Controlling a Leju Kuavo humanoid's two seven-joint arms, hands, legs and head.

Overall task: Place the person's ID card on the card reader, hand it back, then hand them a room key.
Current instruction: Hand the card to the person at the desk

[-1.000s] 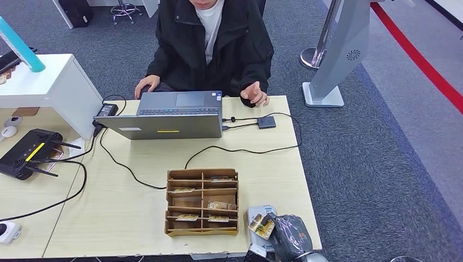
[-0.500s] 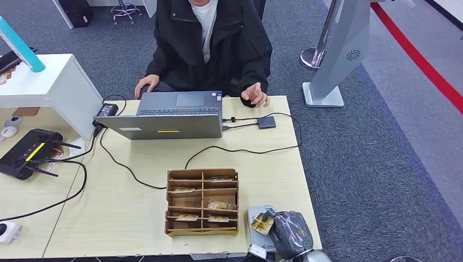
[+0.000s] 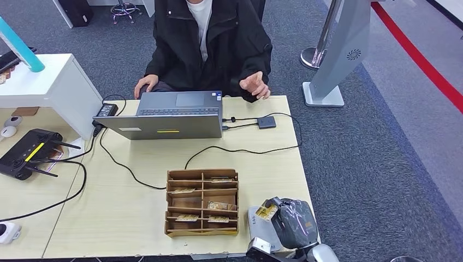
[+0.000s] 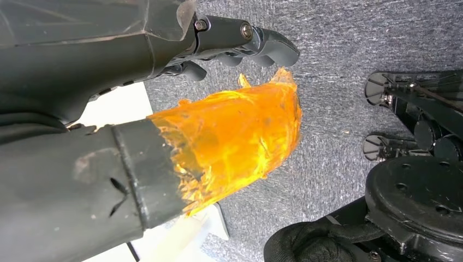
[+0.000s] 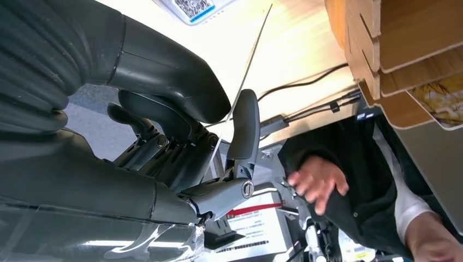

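Observation:
My right hand [image 3: 292, 224] hovers at the table's near right corner and pinches the yellowish ID card [image 3: 267, 210] between thumb and a finger. The card is lifted just above the white card reader [image 3: 257, 228]. In the right wrist view the ID card [image 5: 240, 93] shows edge-on against my thumb, with the card reader [image 5: 191, 8] beside it. The person's hand [image 3: 254, 84] is raised, palm open, past the table's far edge. A wooden organizer [image 3: 202, 202] left of my right hand holds several room key cards. My left hand [image 4: 218, 109] hangs over the carpet, holding nothing.
A laptop [image 3: 169, 117] stands at the far side, with cables running across the table [image 3: 142, 202] to a small hub [image 3: 266, 121]. A black router [image 3: 27, 153] and a white stand [image 3: 54, 87] are on the left. A grey kiosk base [image 3: 323, 95] stands on the carpet.
My right hand has raised the ID card off the reader and carried it slightly away from me. The person's hand has lifted from the table edge.

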